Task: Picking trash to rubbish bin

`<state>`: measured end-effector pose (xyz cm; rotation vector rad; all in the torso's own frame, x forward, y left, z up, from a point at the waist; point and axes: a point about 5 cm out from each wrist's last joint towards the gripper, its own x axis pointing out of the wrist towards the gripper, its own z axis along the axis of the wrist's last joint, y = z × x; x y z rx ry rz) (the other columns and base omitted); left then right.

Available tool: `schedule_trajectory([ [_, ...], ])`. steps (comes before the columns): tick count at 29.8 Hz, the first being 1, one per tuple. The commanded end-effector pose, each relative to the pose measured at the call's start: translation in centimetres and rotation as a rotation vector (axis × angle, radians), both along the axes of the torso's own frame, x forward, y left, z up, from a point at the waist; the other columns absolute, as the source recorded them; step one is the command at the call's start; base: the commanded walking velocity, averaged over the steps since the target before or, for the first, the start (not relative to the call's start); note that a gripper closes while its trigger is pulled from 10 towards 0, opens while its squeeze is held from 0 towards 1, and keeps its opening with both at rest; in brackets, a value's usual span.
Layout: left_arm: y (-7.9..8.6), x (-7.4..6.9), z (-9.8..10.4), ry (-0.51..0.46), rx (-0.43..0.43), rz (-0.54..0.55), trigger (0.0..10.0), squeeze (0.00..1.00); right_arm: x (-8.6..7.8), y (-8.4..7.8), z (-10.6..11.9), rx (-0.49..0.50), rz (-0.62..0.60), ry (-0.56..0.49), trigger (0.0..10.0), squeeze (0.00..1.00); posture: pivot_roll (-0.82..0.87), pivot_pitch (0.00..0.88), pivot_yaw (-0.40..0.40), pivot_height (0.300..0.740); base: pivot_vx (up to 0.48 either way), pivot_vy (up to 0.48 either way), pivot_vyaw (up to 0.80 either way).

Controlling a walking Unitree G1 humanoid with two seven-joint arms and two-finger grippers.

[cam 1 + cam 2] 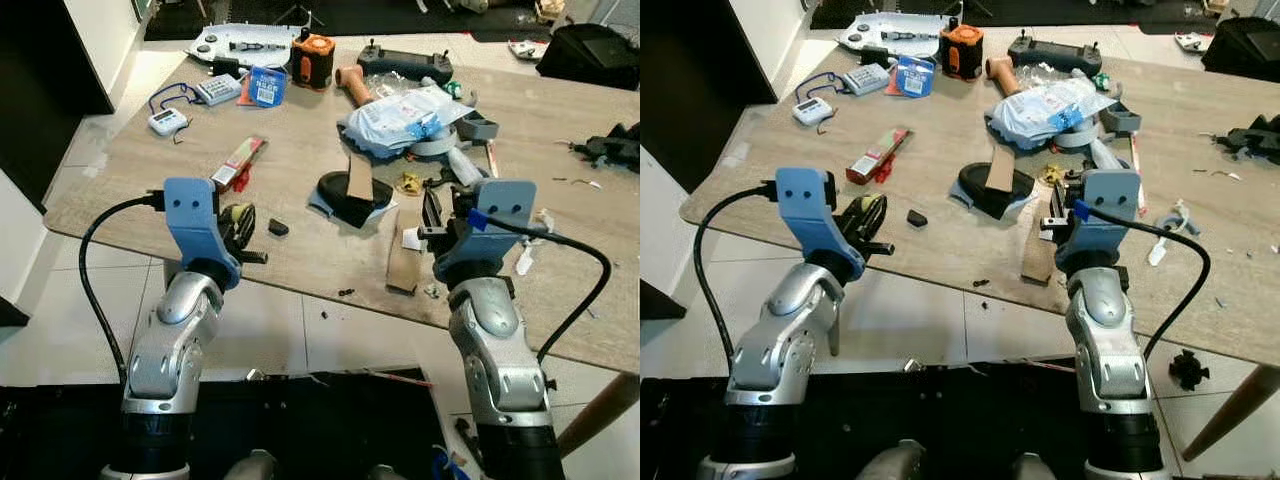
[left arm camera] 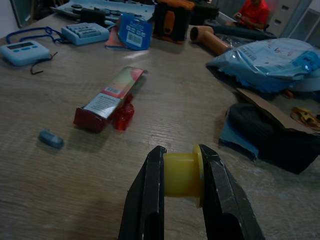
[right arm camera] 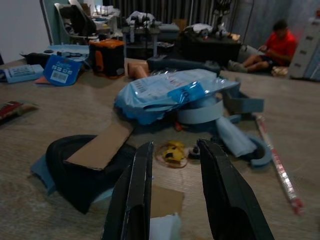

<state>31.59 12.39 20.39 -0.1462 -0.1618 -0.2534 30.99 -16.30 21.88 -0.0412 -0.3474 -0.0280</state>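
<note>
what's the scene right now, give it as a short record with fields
surface: wooden table, cluttered
left gripper: shut on yellow spool, above the table's near edge
right gripper: open, holding nothing, over cardboard strip
nearby trash: red packet, blue plastic bag, small dark piece
person: in red, seated in the background

Cluttered table [image 1: 300,150] centre; blue bag [image 1: 405,120], cardboard strip [image 1: 405,250] crowd right.

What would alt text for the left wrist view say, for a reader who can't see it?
Two black fingers of the left gripper pinch a small yellow spool above a cluttered wooden table. Behind lie a red packet, a blue plastic bag and a timer.
</note>
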Motion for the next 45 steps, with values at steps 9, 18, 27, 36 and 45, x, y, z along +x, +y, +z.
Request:
schedule_trajectory([
  [9, -0.9, -0.2, -0.7, 0.015, 0.035, -0.015, 10.0, 0.00, -0.8, -0.5, -1.4, -0.044, -0.030, 0.022, 10.0, 0.00, 0.04, 0.131, 0.012, 0.740, 0.000, 0.000, 0.00],
  [18, -1.1, -0.4, -0.9, 0.019, 0.049, -0.014, 10.0, 0.00, -0.9, -0.8, -2.3, -0.047, -0.037, 0.061, 10.0, 0.00, 0.04, 0.119, 0.007, 0.740, 0.000, 0.000, 0.00],
  [27, -1.3, -0.4, -0.8, 0.013, 0.047, -0.010, 10.0, 0.00, -0.7, -1.0, -2.6, -0.038, -0.043, 0.082, 10.0, 0.00, 0.04, 0.116, 0.006, 0.740, 0.000, 0.000, 0.00],
  [36, -1.6, -0.3, -0.7, 0.010, 0.053, -0.014, 10.0, 0.00, -0.7, -0.6, -3.0, -0.031, -0.015, 0.097, 10.0, 0.00, 0.04, 0.124, 0.008, 0.740, 0.000, 0.000, -0.79],
  [45, -1.7, -0.3, -0.9, 0.018, 0.067, -0.018, 10.0, 0.00, -0.7, -0.5, -3.2, -0.011, 0.004, 0.114, 10.0, 0.00, 0.04, 0.138, 0.011, 0.740, 0.000, 0.000, -0.80],
])
